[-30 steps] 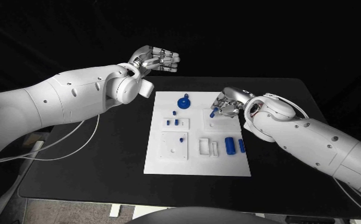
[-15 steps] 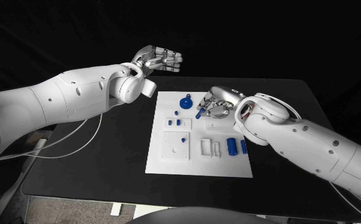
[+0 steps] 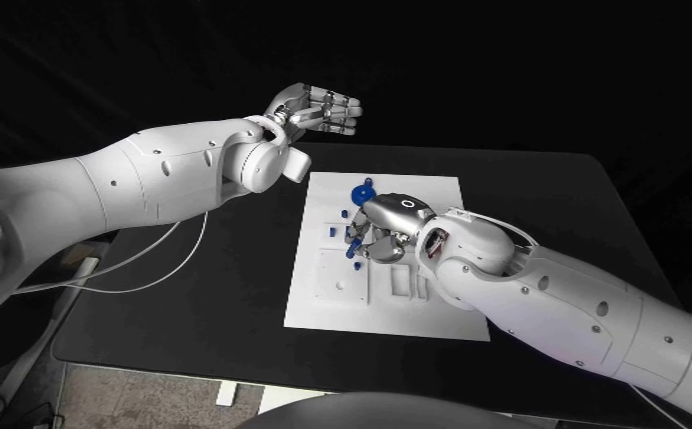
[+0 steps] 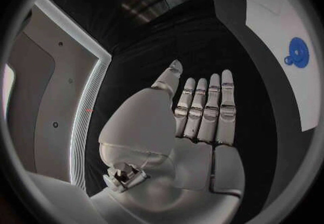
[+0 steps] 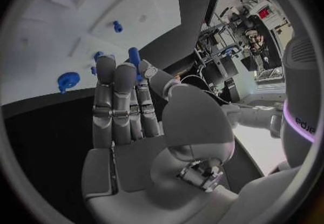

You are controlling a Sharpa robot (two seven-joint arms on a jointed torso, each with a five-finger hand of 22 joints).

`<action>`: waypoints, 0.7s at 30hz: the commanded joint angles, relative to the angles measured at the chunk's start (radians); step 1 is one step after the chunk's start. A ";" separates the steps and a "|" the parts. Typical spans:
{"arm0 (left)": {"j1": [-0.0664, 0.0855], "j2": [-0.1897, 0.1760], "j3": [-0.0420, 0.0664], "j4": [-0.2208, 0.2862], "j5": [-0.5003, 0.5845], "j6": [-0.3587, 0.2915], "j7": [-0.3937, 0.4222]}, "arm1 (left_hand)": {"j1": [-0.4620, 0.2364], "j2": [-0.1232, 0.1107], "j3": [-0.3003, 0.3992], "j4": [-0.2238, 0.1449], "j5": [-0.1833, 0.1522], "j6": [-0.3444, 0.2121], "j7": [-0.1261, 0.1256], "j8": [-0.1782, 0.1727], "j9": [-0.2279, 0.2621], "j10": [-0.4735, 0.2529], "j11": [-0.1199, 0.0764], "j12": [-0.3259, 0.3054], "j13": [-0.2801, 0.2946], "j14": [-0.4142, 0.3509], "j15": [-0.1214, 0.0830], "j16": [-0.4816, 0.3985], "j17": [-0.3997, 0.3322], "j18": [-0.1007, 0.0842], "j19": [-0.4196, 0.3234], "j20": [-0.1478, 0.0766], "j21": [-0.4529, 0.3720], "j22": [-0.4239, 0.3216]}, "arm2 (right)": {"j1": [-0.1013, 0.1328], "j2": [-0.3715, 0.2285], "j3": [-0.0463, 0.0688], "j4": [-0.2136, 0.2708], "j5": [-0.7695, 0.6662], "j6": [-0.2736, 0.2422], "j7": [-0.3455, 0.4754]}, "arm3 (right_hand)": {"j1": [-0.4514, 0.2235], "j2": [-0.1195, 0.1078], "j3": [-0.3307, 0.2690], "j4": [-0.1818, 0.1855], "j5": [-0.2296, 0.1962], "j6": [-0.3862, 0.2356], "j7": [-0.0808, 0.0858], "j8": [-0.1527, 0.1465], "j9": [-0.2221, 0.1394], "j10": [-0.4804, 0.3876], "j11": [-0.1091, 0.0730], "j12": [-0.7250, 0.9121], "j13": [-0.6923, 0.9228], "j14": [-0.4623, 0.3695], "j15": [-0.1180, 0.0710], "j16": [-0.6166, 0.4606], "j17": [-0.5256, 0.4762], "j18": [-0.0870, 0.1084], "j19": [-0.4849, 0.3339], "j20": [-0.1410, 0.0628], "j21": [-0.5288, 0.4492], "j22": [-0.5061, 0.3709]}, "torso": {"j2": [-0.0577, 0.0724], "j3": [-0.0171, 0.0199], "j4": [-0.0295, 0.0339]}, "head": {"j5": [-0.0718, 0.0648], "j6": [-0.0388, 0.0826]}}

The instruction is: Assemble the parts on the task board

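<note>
The white task board (image 3: 433, 194) lies in the middle of the black table. A round blue disc part (image 3: 359, 192) sits near its far edge and shows again (image 4: 297, 53) beyond my left hand. My right hand (image 3: 381, 231) hovers over the board's left-middle, pinching a short blue peg (image 5: 134, 58) between thumb and fingertips. The peg's tip pokes out on the hand's left side (image 3: 352, 241). Small blue parts (image 5: 117, 26) stand in the board's white blocks past the fingers. My left hand (image 3: 320, 109) is raised beyond the table's far edge, holding nothing, its fingers (image 4: 206, 110) extended side by side.
A white cable (image 3: 144, 271) loops over the table's left part. My right forearm (image 3: 548, 299) crosses the board's near right corner and hides parts there. Bare black table (image 3: 541, 199) stretches right of the board.
My right hand has carried the blue peg from the board's right side across to its left-middle and higher. My left hand stays raised in about the same place.
</note>
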 commanded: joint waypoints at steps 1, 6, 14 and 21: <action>0.001 0.004 0.001 0.000 -0.001 0.014 0.016 | 0.001 0.011 -0.006 -0.002 -0.005 -0.001 0.004 0.002 0.001 0.003 0.002 0.004 -0.001 -0.007 -0.001 -0.004 -0.001 0.003 0.001 0.001 0.002 -0.001 | -0.001 0.010 -0.012 0.003 -0.089 -0.024 0.004 | 0.006 0.006 0.008 0.001 0.001 0.008 0.000 0.003 0.001 0.033 -0.025 0.006 0.000 0.003 -0.003 -0.006 0.001 0.016 0.029 -0.005 -0.004 0.002 | 0.000 0.0003 -0.0017 | 0.005 0.002; 0.001 0.005 0.001 0.000 -0.001 0.014 0.016 | 0.001 0.011 -0.006 -0.002 -0.005 -0.001 0.004 0.002 0.001 0.003 0.002 0.004 -0.001 -0.007 -0.001 -0.004 -0.001 0.003 0.001 0.001 0.002 -0.001 | -0.001 0.027 -0.036 0.004 -0.132 -0.039 -0.007 | 0.007 0.003 0.011 0.001 0.001 0.009 0.000 0.003 0.001 0.034 -0.025 0.006 0.000 0.003 -0.003 -0.006 0.002 0.017 0.030 -0.005 -0.004 0.004 | 0.000 0.0007 -0.0025 | 0.007 0.002; 0.001 0.012 0.001 -0.004 0.000 0.015 0.017 | 0.001 0.011 -0.006 -0.002 -0.005 -0.001 0.004 0.002 0.001 0.003 0.002 0.004 -0.001 -0.007 -0.001 -0.004 -0.001 0.003 0.001 0.001 0.002 -0.001 | -0.017 0.056 -0.055 -0.015 -0.173 -0.053 -0.016 | 0.006 -0.002 0.022 0.002 0.001 0.011 -0.001 0.003 0.001 0.036 -0.025 0.005 0.000 0.004 -0.004 -0.005 0.005 0.018 0.031 -0.005 -0.003 0.011 | 0.000 0.0021 -0.0002 | 0.004 -0.003; 0.000 0.018 0.001 -0.009 0.001 0.016 0.017 | 0.001 0.012 -0.006 -0.003 -0.004 -0.002 0.005 0.002 0.001 0.003 0.002 0.004 -0.001 -0.007 -0.001 -0.005 -0.001 0.003 0.001 0.001 0.002 -0.001 | -0.034 0.075 -0.062 -0.029 -0.197 -0.056 -0.019 | 0.007 -0.003 0.023 0.001 0.001 0.012 -0.001 0.003 0.001 0.037 -0.025 0.005 0.000 0.004 -0.004 -0.005 0.006 0.018 0.031 -0.005 -0.003 0.012 | 0.000 0.0011 -0.0003 | 0.006 -0.004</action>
